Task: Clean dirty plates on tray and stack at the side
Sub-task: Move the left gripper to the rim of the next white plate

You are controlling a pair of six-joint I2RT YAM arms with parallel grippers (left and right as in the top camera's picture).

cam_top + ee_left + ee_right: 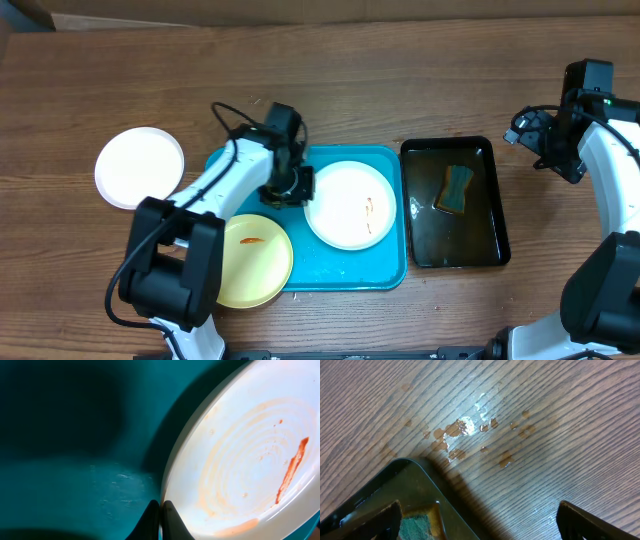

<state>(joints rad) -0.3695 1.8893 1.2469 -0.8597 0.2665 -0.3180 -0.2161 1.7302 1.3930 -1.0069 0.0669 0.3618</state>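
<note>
The smeared white plate, lying on the blue tray, is clamped at its rim by the left claw, the right claw being held apart; so thin a pinch could be lost on lifting.

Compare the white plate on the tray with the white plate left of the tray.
The on-tray plate carries orange-red smears; the off-tray plate looks clean. The first lies on the tray, the second on the table. The left gripper is shut on the first's rim; nothing touches the second. Both are round and white.
</note>
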